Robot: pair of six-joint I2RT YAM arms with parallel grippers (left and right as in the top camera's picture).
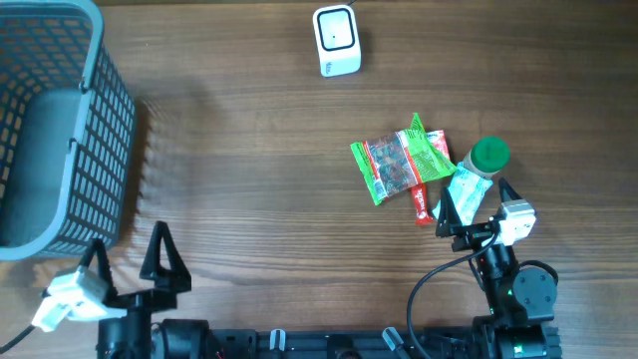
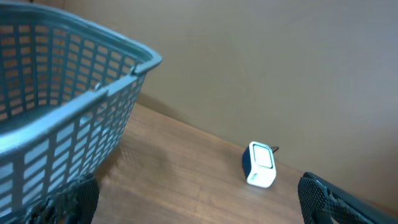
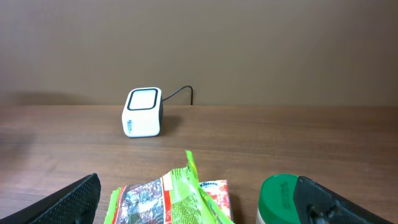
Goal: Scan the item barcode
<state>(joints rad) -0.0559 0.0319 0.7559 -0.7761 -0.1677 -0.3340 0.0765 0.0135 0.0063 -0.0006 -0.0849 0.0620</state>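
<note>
A white barcode scanner [image 1: 336, 40] [image 2: 260, 165] [image 3: 143, 112] stands at the table's far edge, its window facing the arms. A green snack bag [image 1: 399, 165] [image 3: 174, 196] lies on a red packet [image 1: 424, 204] at the right, and a tub with a green cap [image 1: 489, 154] [image 3: 283, 199] stands beside them. My right gripper [image 1: 477, 209] [image 3: 199, 211] is open just in front of these items, a light-blue packet below its fingertips, holding nothing. My left gripper [image 1: 128, 267] [image 2: 199, 211] is open and empty near the front left.
A grey-blue mesh basket [image 1: 60, 130] [image 2: 68, 106] fills the left side of the table, close to the left gripper. A thin cable runs from the back of the scanner. Bare wood lies between the basket and the items.
</note>
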